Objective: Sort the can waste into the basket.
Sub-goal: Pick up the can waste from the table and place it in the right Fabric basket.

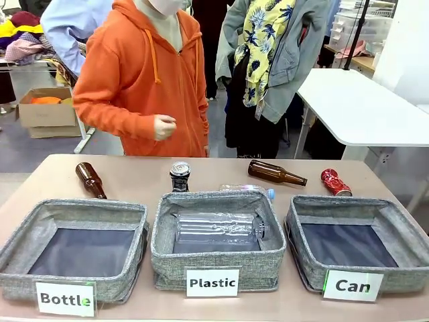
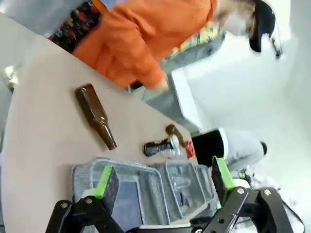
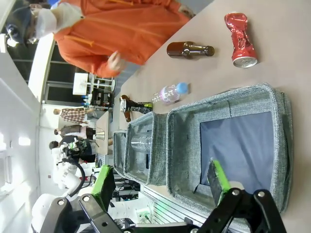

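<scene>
A: Our right gripper (image 3: pixel 161 178) hangs wide apart and empty short of the Can basket (image 3: pixel 282 145); our left gripper (image 2: pixel 163 175) is spread and empty too.
B: Then we start with the left gripper, leaving the crushed red can (image 1: pixel 335 182) lying just behind that basket untouched. The black can (image 1: pixel 179 176) stands upright behind the Plastic bin (image 1: pixel 167 268).
</scene>
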You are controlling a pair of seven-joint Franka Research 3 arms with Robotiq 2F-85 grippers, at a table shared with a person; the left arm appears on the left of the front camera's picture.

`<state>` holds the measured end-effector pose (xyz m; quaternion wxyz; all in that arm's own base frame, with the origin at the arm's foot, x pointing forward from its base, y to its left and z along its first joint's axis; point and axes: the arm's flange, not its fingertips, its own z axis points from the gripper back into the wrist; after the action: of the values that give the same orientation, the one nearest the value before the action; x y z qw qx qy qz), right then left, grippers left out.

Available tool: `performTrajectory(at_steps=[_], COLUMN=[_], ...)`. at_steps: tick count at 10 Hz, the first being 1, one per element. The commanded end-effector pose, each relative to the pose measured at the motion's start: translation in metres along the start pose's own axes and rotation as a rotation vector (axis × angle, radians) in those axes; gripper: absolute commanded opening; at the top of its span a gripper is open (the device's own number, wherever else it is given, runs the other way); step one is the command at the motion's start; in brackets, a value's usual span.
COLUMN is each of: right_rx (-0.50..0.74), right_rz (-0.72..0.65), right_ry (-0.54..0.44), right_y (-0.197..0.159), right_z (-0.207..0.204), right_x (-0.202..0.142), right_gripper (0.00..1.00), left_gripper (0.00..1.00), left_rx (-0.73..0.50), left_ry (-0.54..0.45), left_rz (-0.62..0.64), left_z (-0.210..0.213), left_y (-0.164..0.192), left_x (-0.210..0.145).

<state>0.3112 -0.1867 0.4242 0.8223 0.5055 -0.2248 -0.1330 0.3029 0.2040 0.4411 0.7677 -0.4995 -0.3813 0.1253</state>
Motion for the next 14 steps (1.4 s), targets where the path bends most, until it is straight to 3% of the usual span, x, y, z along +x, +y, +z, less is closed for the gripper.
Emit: performTrajectory(at_steps=[1, 3, 6, 8, 9, 10, 14], right_rx=[0.029, 0.029, 0.029, 0.029, 0.029, 0.029, 0.029], right_rz=[0.027, 0.027, 0.027, 0.027, 0.027, 0.027, 0.027], right_ry=[-0.018, -0.018, -0.018, -0.018, -0.018, -0.018, -0.018], right_y=[-0.001, -0.001, -0.001, -0.001, -0.001, -0.001, -0.001], right_z=[-0.001, -0.001, -0.001, -0.001, -0.001, -0.001, -0.001], right_x=[0.003, 0.003, 0.003, 0.003, 0.003, 0.003, 0.003], right_gripper=[1.00, 1.00, 1.00, 1.00, 1.00, 1.00, 1.00], left_gripper=[1.00, 1.00, 1.00, 1.00, 1.00, 1.00, 1.00], left_rx=[0.043, 0.048, 0.074, 0.021, 0.083, 0.050, 0.056], left_ry=[0.181, 0.381, 0.513, 0.582, 0.606, 0.587, 0.591], left_rz=[-0.110, -0.247, -0.488, -0.622, -0.594, -0.549, -0.565], left_z=[-0.060, -0.136, -0.220, -0.261, -0.271, -0.253, -0.260], left_y=[-0.029, -0.060, -0.072, -0.068, -0.072, -0.078, -0.073], left_x=[0.007, 0.001, -0.022, -0.054, -0.058, -0.048, -0.052])
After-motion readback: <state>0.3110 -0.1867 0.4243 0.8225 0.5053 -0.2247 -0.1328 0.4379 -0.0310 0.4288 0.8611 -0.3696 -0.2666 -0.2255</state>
